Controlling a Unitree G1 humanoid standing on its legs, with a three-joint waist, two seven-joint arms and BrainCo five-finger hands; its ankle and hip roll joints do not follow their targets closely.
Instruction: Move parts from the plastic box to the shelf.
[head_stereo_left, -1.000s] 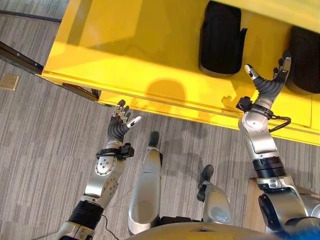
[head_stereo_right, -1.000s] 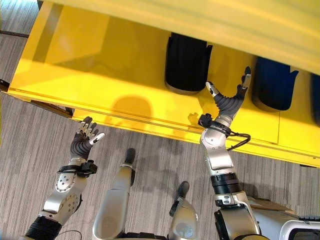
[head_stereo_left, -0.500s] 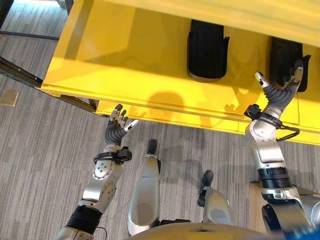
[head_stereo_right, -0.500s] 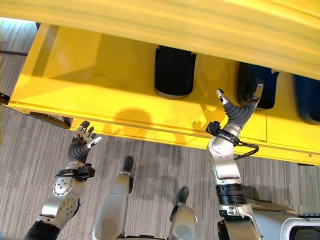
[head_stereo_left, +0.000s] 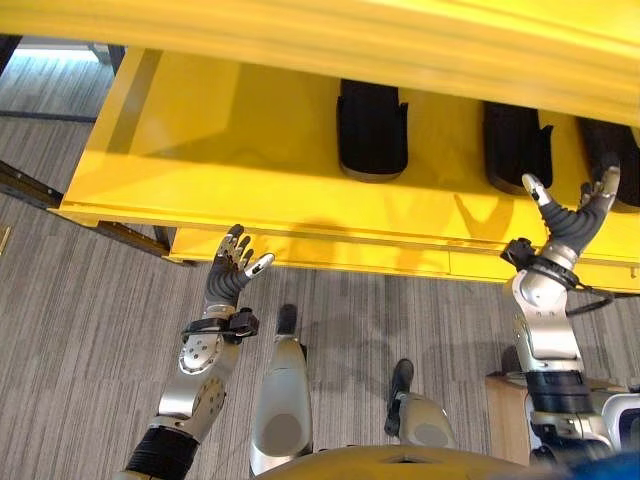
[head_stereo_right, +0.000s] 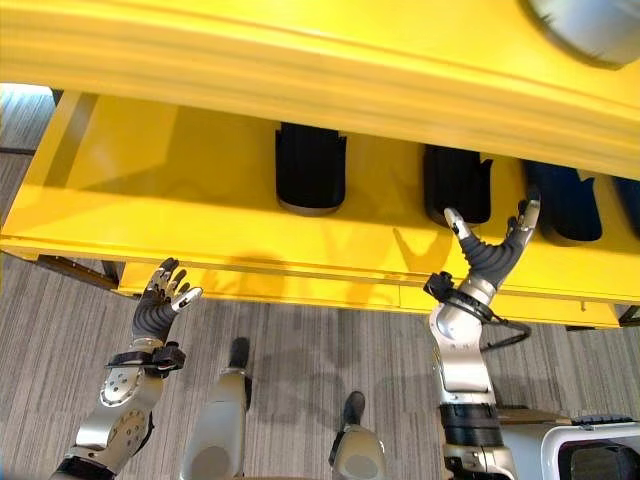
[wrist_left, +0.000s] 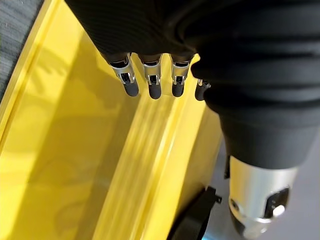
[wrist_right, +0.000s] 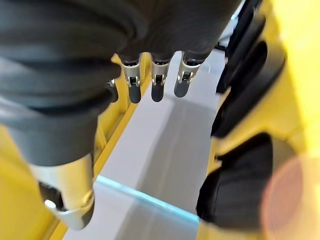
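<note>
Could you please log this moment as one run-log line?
left robot hand: open, empty | right robot hand: open, empty, at yellow shelf | black parts: on shelf

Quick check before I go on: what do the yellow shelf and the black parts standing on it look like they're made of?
The yellow shelf looks like painted sheet metal: smooth, glossy, with soft reflections and folded front lips. The black parts look like matte moulded plastic or rubber, with fine ribbing down their faces; the views cannot settle which. The floor looks like grey striped carpet.
</note>
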